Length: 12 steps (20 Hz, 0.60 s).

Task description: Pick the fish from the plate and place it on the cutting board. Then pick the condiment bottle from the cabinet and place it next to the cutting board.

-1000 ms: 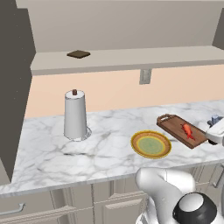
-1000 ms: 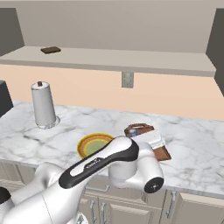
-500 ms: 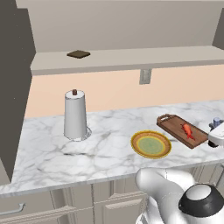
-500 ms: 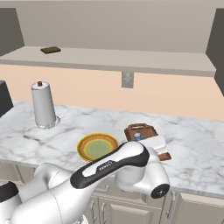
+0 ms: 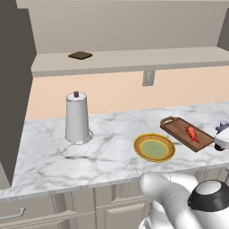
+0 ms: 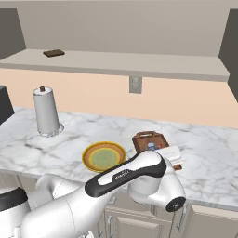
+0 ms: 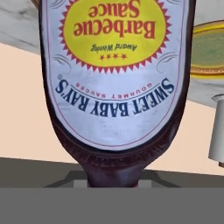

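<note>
Red-orange fish (image 5: 191,133) lies on the cutting board (image 5: 179,129), beside the plate (image 5: 154,147); the claw grips the condiment bottle (image 7: 116,83) tightly.

We see the condiment bottle (image 7: 116,87) dark brown-purple, its pale label bearing a yellow disc ringed with red points, red and blue lettering. The plate (image 5: 154,147) has a yellow-orange rim and pale green centre. The red-orange fish (image 5: 192,133) lies on the dark brown cutting board (image 5: 181,129). The counter (image 5: 107,147) is white, grey-veined marble.
</note>
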Tool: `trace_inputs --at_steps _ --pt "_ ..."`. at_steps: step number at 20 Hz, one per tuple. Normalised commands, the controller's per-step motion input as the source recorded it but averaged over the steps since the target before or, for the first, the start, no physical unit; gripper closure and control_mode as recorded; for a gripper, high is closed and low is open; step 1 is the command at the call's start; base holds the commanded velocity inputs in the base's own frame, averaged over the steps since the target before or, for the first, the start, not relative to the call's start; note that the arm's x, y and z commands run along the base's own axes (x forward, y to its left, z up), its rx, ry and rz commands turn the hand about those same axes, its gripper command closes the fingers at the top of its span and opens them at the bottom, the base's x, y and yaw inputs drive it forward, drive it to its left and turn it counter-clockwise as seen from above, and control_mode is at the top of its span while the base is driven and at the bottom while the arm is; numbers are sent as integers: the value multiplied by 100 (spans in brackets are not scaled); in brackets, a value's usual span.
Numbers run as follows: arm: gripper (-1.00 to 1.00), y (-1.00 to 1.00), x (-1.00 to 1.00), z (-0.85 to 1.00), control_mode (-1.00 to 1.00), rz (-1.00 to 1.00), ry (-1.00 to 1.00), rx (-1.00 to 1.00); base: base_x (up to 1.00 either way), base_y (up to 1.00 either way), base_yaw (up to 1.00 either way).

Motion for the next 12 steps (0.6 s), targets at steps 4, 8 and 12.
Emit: trace_inputs --at_steps 4,8,12 --pt "100 -12 2 -28 -100 0 0 1 0 0 0" --pt "100 -7 3 -35 -100 0 0 2 0 0 0" --pt "100 -2 5 -32 -100 0 0 2 0 0 0"
